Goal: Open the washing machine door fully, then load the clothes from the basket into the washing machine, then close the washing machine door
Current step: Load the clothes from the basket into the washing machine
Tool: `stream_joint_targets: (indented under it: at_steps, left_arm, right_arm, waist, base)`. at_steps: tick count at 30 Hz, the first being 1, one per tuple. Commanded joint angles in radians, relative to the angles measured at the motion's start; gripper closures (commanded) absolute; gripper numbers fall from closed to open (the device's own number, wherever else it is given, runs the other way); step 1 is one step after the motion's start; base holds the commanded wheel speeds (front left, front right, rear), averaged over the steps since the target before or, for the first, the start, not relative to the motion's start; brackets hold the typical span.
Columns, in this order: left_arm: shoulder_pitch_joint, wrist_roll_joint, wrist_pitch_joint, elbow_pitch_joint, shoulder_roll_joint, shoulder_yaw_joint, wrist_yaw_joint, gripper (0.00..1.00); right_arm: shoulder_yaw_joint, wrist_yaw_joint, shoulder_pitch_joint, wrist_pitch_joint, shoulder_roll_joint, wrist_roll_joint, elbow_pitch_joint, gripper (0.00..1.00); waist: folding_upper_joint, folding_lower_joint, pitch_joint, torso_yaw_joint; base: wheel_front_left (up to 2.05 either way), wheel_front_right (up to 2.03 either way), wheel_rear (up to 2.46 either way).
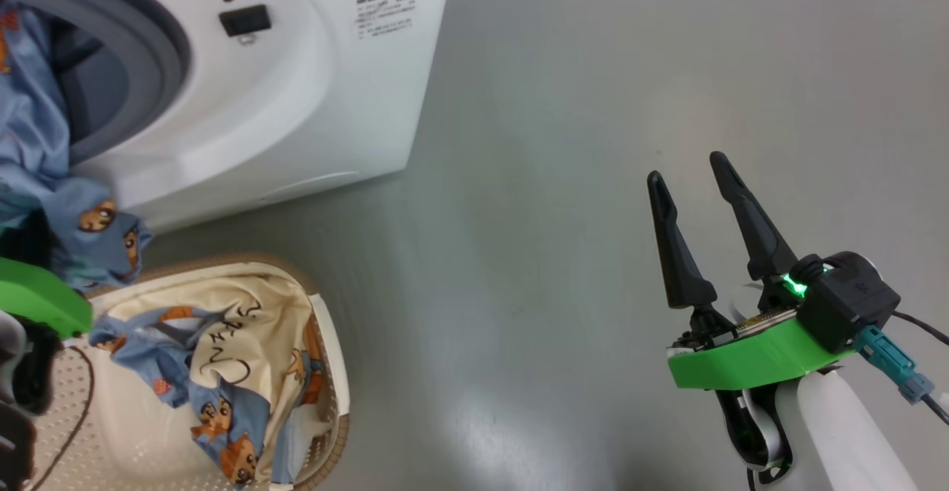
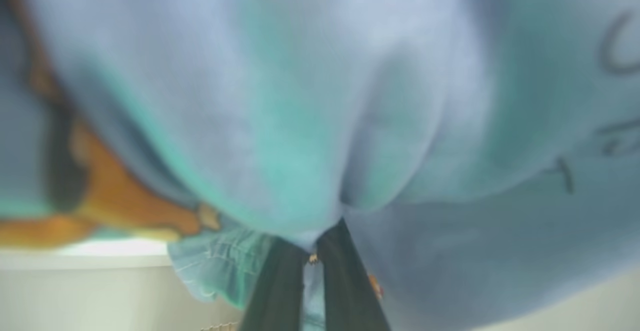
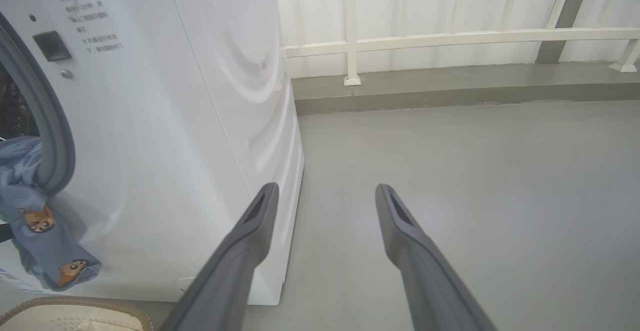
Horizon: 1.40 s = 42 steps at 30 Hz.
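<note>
Left hand [image 2: 311, 243] pinched tight on blue bear-print garment [image 1: 33, 150] | cloth spills from washing machine [image 1: 296, 105] mouth, over basket [image 1: 332, 372] | cream garment [image 1: 256, 313] in basket | right hand [image 1: 686, 166] spread wide, empty, above floor [image 1: 556, 254]

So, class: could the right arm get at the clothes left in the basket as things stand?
Probably yes, though far off: the right gripper is open, bare floor lies between it and the basket, whose clothes lie uncovered.

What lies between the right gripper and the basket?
Bare grey floor, seen in the head view; the open right gripper hangs well apart from the basket.
</note>
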Motion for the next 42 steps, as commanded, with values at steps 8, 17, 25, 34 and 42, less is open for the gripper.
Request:
stream_joint_targets:
  at_steps: [8, 17, 25, 34, 42]
  left_arm:
    - [0.093, 0.043, -0.014, -0.179, 0.060, 0.090, -0.002, 1.00]
    - [0.192, 0.168, -0.014, -0.386, 0.050, 0.261, -0.002, 1.00]
    - [0.069, 0.200, -0.013, -0.380, 0.062, 0.272, -0.002, 1.00]
    - [-0.199, 0.182, 0.023, -0.212, 0.123, 0.187, -0.002, 1.00]
    - [-0.400, 0.223, -0.009, -0.161, 0.201, 0.149, -0.002, 1.00]
  right_arm:
    - [0.021, 0.008, -0.002, -0.008, -0.001, 0.024, 0.020, 0.00]
    - [0.029, 0.008, 0.013, -0.008, -0.001, 0.042, 0.056, 0.00]
    - [0.048, 0.008, -0.003, -0.008, -0.001, 0.043, 0.053, 0.00]
    - [0.043, 0.008, 0.007, -0.008, -0.001, 0.053, -0.001, 0.00]
    - [0.042, 0.008, 0.023, -0.008, -0.001, 0.071, -0.062, 0.00]
  waist:
    - [-0.0001, 0.0000, -0.088, 0.043]
    - [-0.0001, 0.0000, -0.145, 0.082]
    - [-0.0001, 0.0000, -0.106, 0.067]
    - [-0.0001, 0.0000, 0.013, -0.017]
    - [-0.0001, 0.0000, 0.102, -0.071]
  base:
    - [0.00, 0.00, 0.00]
    - [0.00, 0.00, 0.00]
    - [0.00, 0.00, 0.00]
    - [0.00, 0.00, 0.00]
    - [0.00, 0.00, 0.00]
